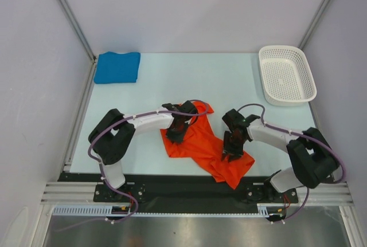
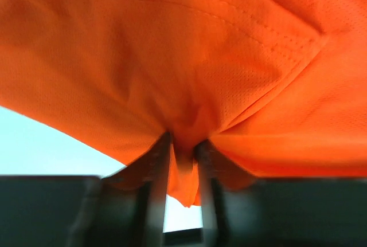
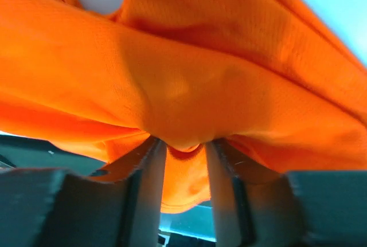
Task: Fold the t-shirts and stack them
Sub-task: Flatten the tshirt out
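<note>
The orange-red t-shirt (image 1: 202,142) lies crumpled on the pale table near the front middle. My left gripper (image 1: 175,134) is closing on a pinch of its left part; in the left wrist view the orange cloth (image 2: 189,58) fills the frame and a fold hangs between my fingers (image 2: 156,161). My right gripper (image 1: 232,152) is closing on its right part; in the right wrist view the cloth (image 3: 189,86) bunches between my fingers (image 3: 150,167). The blue t-shirt (image 1: 117,67) lies folded at the back left corner.
A white perforated plastic basket (image 1: 287,75) stands at the back right. Metal frame posts and grey walls bound the table on both sides. The black base rail (image 1: 183,187) runs along the near edge.
</note>
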